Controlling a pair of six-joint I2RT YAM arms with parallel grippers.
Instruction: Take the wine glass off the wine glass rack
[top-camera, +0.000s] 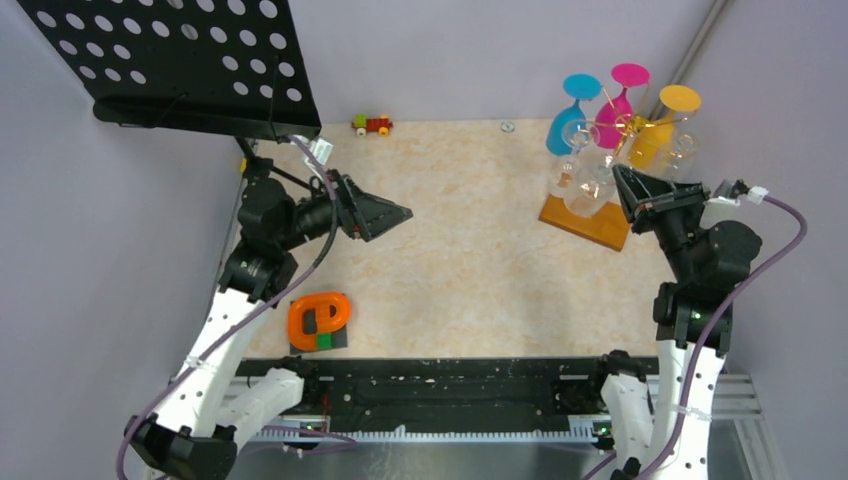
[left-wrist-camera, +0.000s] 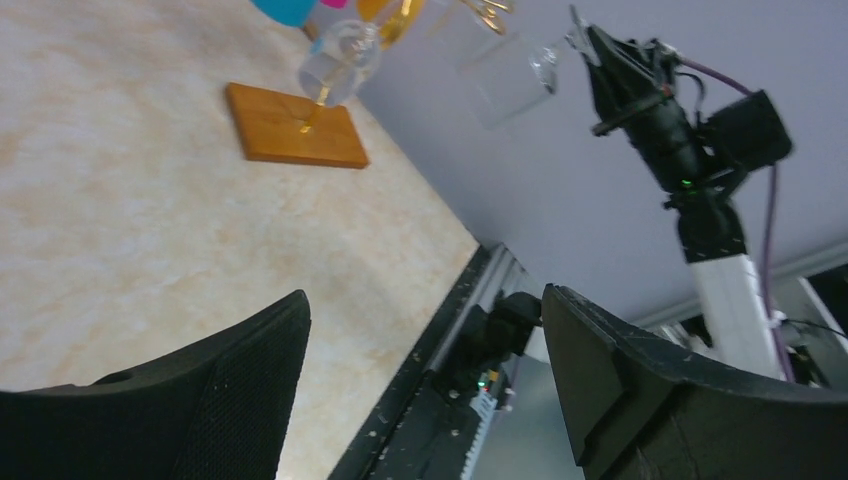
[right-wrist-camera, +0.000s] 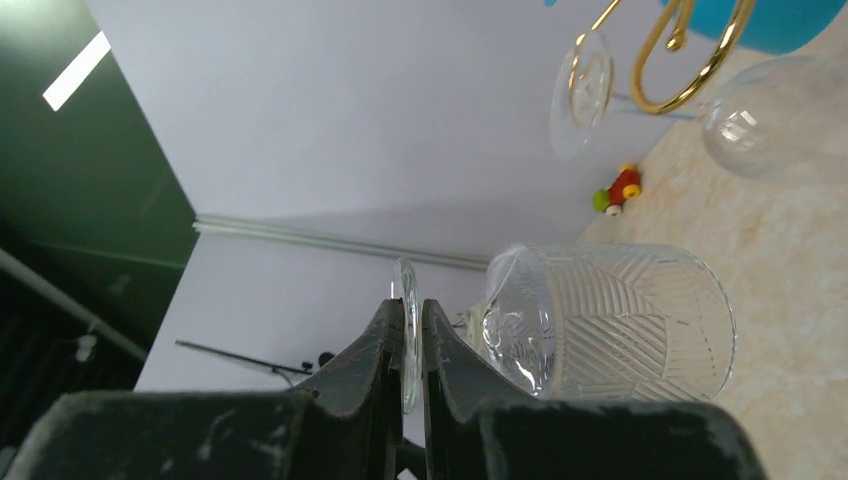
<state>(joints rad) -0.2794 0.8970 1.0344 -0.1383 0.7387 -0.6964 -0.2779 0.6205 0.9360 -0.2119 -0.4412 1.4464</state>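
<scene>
The wine glass (right-wrist-camera: 610, 320) is pinched by its foot in the right end effector (right-wrist-camera: 408, 312) beside the wine glass rack (top-camera: 585, 222); the left end effector (left-wrist-camera: 424, 300) is held wide open, empty

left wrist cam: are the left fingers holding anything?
No, the left fingers stand wide apart with nothing gripped between them.

Left gripper (top-camera: 395, 213): raised, pointing to the right, jaws wide apart, empty.
Right gripper (right-wrist-camera: 408, 305): raised, jaws pinched on foot of wine glass (right-wrist-camera: 610, 320).
</scene>
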